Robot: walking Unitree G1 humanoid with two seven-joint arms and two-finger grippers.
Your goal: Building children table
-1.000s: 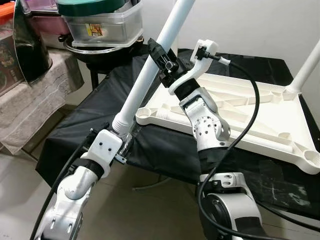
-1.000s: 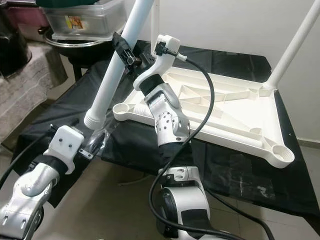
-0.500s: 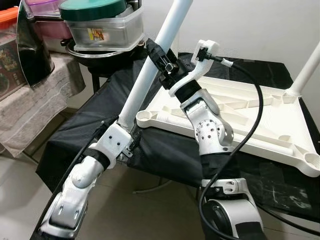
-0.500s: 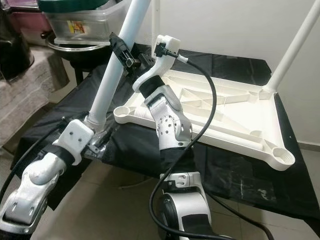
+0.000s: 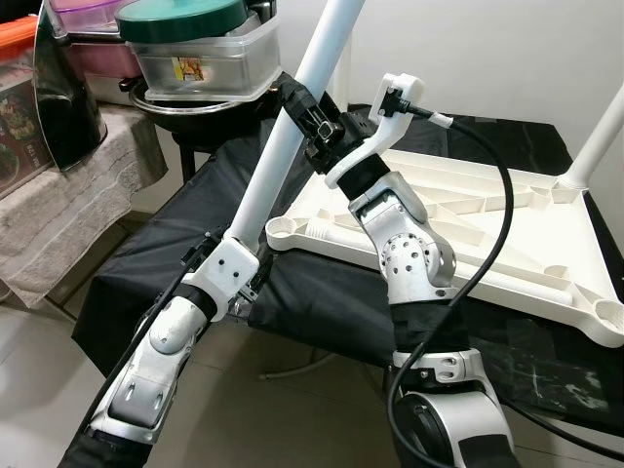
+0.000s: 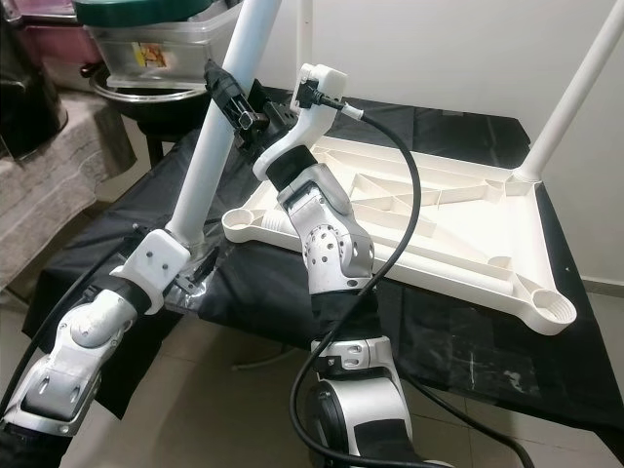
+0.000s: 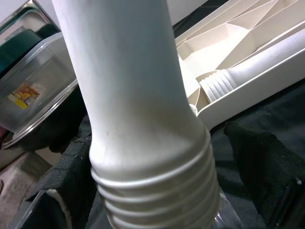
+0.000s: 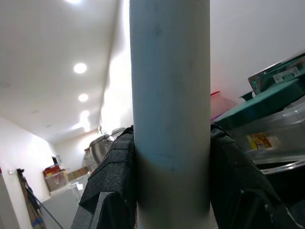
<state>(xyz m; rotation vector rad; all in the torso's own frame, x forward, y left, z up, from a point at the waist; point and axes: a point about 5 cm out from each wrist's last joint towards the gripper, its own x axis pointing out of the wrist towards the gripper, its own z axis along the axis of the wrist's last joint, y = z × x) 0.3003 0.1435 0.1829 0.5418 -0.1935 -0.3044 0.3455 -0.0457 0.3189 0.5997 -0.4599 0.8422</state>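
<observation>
A long white table leg [image 5: 292, 132] slants up over the near left corner of the upturned white tabletop [image 5: 487, 210]. My right gripper [image 5: 314, 109] is shut on the leg's middle, and its pads [image 8: 114, 176] press both sides. My left gripper [image 5: 246, 255] is at the leg's threaded lower end [image 7: 157, 181]. It is open, with one finger [image 7: 71, 191] against the threads and the other finger [image 7: 267, 171] standing clear. The empty corner socket [image 5: 283, 230] lies just beside that end. Another leg [image 5: 600, 136] stands upright in the far right corner.
The tabletop rests on a black-covered table [image 5: 175, 224]. Stacked plastic boxes with a green lid [image 5: 195, 44] sit on a steel bowl at the back left. A grey cloth-draped surface [image 5: 68, 185] is on the left. A black cable [image 5: 502, 205] loops from my right wrist.
My left arm has moved across and brought its gripper around the leg's threaded end. The leg now stands steeper, its lower end closer to the corner socket.
</observation>
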